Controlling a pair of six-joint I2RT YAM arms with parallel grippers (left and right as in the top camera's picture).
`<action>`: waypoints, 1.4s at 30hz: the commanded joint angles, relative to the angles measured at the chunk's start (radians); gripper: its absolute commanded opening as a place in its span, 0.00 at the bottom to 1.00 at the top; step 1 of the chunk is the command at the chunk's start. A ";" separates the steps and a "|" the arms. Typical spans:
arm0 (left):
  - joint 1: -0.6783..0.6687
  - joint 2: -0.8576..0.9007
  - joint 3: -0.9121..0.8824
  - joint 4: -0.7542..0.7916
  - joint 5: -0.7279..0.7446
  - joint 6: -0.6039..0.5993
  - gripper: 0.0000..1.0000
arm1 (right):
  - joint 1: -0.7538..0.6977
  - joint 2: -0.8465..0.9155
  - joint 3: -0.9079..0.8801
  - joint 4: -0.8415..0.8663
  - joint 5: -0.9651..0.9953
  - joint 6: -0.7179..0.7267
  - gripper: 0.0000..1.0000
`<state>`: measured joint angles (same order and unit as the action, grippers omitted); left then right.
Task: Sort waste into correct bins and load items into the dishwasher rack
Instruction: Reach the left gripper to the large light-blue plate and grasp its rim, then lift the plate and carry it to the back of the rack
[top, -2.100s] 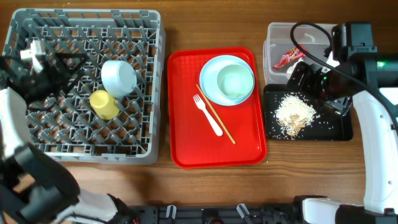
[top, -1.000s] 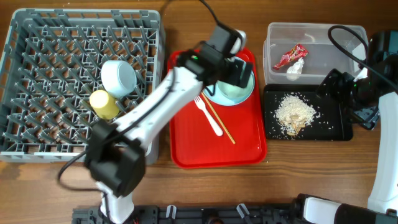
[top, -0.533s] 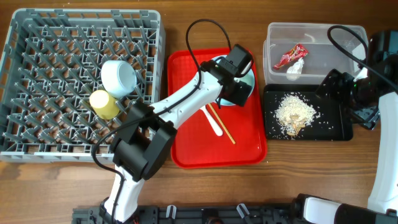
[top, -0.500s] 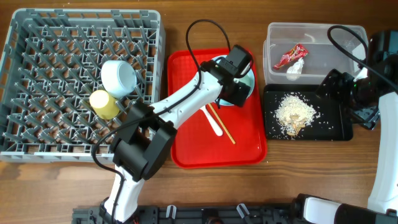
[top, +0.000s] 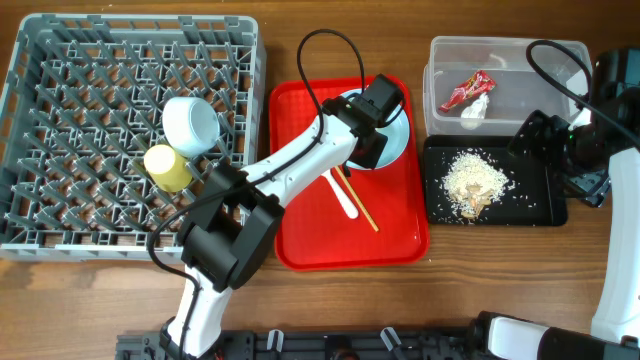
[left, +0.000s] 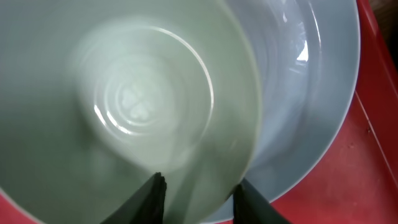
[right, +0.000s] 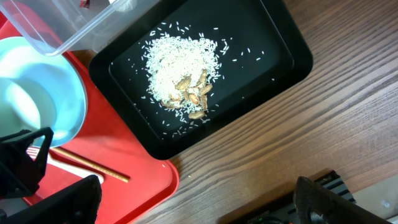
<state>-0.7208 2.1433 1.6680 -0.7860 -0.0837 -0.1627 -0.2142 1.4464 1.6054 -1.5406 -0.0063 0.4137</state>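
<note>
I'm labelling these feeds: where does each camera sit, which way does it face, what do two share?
Overhead: fixed above, looking straight down on dishwasher rack, red serving tray, black tray; left arm, right arm show.
Left wrist: on that arm, facing down into the bowl on the plate; left claw straddles its rim.
Right wrist: facing down at food scraps in the black tray; right claw open at bottom.
Shared: all three show the plate.

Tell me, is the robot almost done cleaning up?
About halfway. Done: wrapper and paper wad in the clear tub, food scraps in the black tray, one bowl and the yellow cup in the rack. In hand: the left gripper straddles the rim of the second bowl. Left: that bowl, plate, fork, chopsticks on the red tray.
</note>
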 joint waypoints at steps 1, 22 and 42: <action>-0.001 0.015 0.000 -0.005 -0.019 0.001 0.28 | -0.004 -0.019 0.017 0.003 0.007 -0.019 1.00; -0.004 0.048 0.002 0.011 -0.019 -0.002 0.04 | -0.004 -0.019 0.017 0.002 0.007 -0.021 1.00; 0.095 -0.280 0.023 0.000 0.033 -0.001 0.04 | -0.004 -0.019 0.017 -0.005 0.007 -0.022 1.00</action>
<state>-0.6819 1.9987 1.6859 -0.7856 -0.1051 -0.1593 -0.2142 1.4464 1.6054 -1.5417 -0.0063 0.3988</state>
